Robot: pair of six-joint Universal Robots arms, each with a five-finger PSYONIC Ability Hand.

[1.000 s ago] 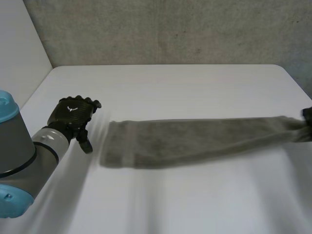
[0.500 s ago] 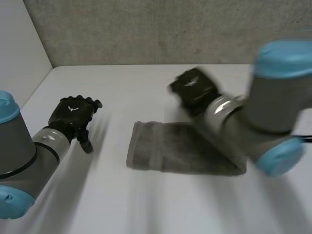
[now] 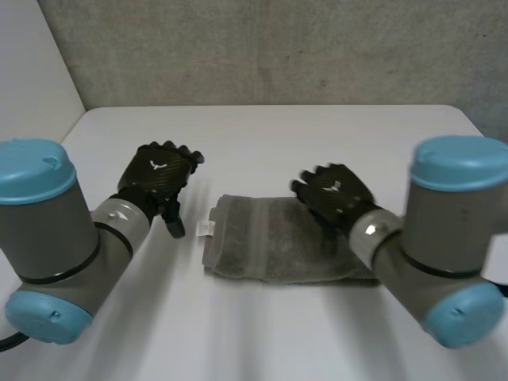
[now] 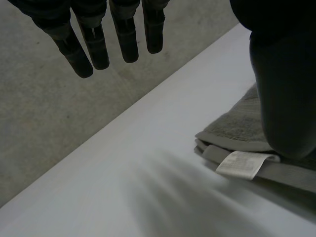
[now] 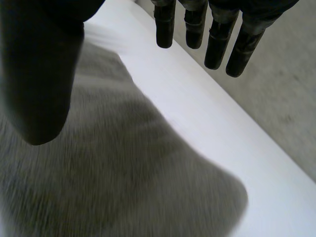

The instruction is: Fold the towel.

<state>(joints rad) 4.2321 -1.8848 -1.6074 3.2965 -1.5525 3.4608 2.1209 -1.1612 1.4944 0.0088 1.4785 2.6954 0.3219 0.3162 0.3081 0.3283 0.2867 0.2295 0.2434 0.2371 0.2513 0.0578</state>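
Now the grey towel (image 3: 270,248) is lying in the middle of the white tabletop (image 3: 262,135). It is folded into a short flat packet of several layers, and its small white label (image 3: 205,228) is sticking out at the end toward the left hand (image 3: 157,176). In the head view this hand is hanging just beside that end, apart from the cloth, and it is grasping nothing. In its own wrist view the fingers (image 4: 123,39) are pointing out straight and separated over the bare tabletop. The thumb (image 4: 284,94) is standing in front of the towel's corner (whether it is touching the cloth, I cannot tell).

The right hand (image 3: 335,194) is hovering over the far edge of the towel, near the other end. It is released too: its fingers (image 5: 217,42) are reaching straight past the cloth's edge, its thumb (image 5: 39,79) is hanging above the grey surface, and the towel is spreading under the palm.

The left arm (image 3: 55,246) and the right arm (image 3: 436,254) are coming in from the near side, one at each side of the towel. A rough grey wall (image 3: 262,48) is standing behind the tabletop.
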